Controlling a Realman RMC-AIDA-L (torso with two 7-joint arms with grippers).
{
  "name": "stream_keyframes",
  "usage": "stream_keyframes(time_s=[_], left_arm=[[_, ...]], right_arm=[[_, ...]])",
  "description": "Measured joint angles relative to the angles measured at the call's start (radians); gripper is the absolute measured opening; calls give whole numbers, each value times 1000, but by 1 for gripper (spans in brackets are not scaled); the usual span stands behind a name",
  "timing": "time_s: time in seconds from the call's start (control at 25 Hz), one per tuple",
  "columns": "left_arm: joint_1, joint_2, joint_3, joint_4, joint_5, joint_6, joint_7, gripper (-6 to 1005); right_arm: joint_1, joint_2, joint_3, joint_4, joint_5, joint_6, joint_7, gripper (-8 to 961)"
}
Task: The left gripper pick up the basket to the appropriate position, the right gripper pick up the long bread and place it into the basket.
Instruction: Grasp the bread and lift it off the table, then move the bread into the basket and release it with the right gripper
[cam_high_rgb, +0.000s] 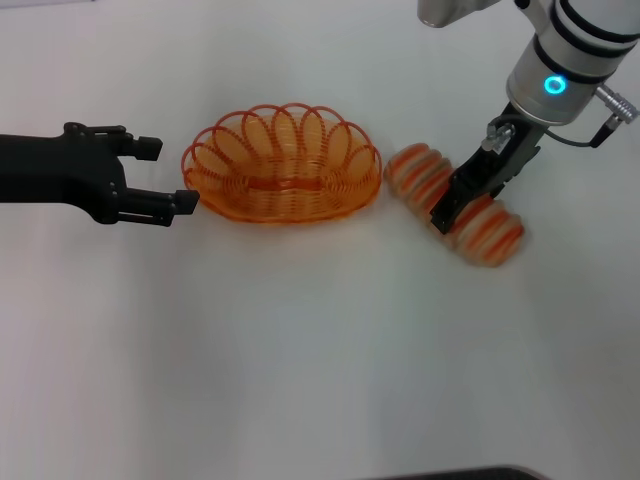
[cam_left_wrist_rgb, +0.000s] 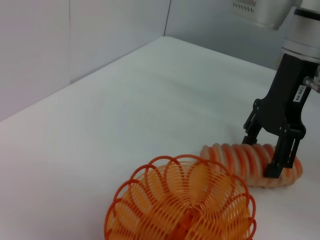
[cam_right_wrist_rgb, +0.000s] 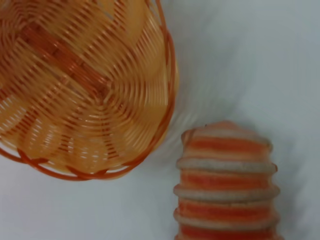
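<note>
The orange wire basket (cam_high_rgb: 283, 165) stands upright on the white table, seen also in the left wrist view (cam_left_wrist_rgb: 180, 210) and the right wrist view (cam_right_wrist_rgb: 85, 90). My left gripper (cam_high_rgb: 168, 176) is open, level with the basket's left end, its fingertips just short of the rim. The long striped bread (cam_high_rgb: 410, 172) lies on the table right of the basket, a small gap between them (cam_left_wrist_rgb: 232, 156) (cam_right_wrist_rgb: 225, 185). My right gripper (cam_high_rgb: 458, 205) (cam_left_wrist_rgb: 262, 156) is down over the bread's middle, open, one finger on each side of it.
The white table (cam_high_rgb: 300, 350) stretches wide in front of the basket and the bread. Grey walls (cam_left_wrist_rgb: 75, 35) stand beyond the table's far edge in the left wrist view.
</note>
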Motion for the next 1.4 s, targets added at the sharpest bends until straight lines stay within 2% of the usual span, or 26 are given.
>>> stream_keyframes(time_s=[0.28,0.52,0.72,0.96,1.2,1.32,1.4], left_arm=[[0,0,0,0,0,0,0,884],[0,0,0,0,0,0,0,884],[0,-1,1,-1,0,0,0,884],[-3,-1,2,-3,-9,2,-2,884],[-13,-1,1,-7,-11,5,-3,885],[-17,-2,1,-17,-13,5,-2,885],[-19,-2,2,-27,-16,5,-2,885]], right_arm=[[-3,0,0,4,0,18,7,804],[-18,-3,2,-18,0,8,8,661],[-95,-8,16,-156,7,-19,4,639],[-133,-58,60,-194,8,-56,-68,602],[-111,-102,75,-228,4,-78,-189,535],[-75,-113,76,-231,5,-76,-270,508],[-45,-110,77,-233,7,-78,-334,487]])
